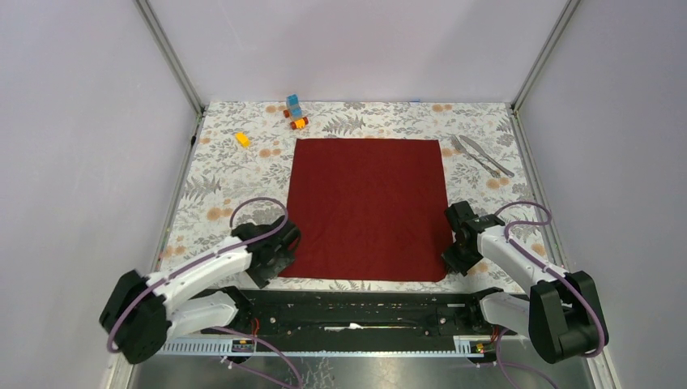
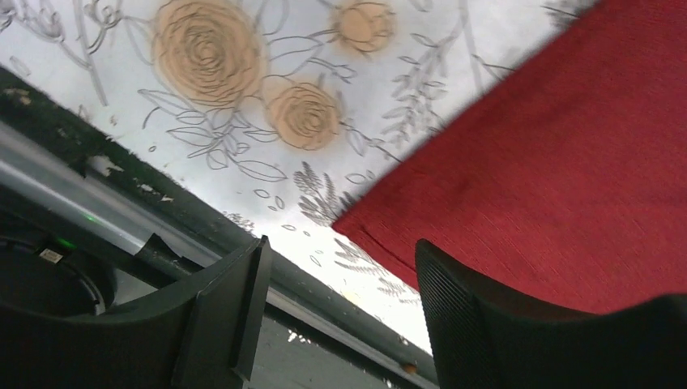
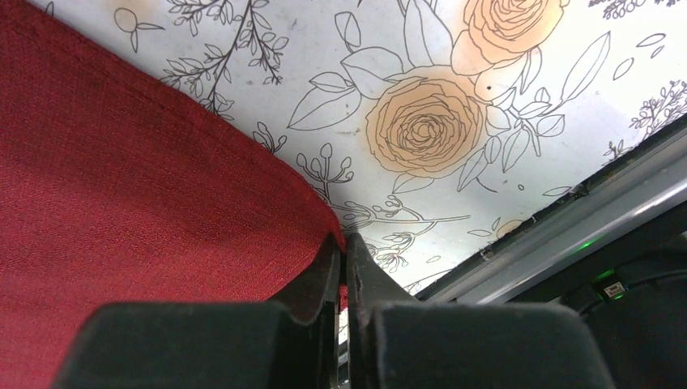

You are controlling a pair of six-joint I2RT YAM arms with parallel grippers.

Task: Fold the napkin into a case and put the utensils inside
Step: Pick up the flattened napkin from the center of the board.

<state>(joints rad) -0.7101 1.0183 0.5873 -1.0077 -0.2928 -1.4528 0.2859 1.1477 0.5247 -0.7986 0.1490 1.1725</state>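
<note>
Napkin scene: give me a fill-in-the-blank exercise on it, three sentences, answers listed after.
1. The right end effector is shut on a ____ of the red napkin.
2. The left end effector has its jaws ____.
3. The fork and knife lie off the napkin's far ____ corner.
Missing words: corner; open; right.

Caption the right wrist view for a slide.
Right gripper shut on a corner of the maroon napkin, over the floral tablecloth.
</note>
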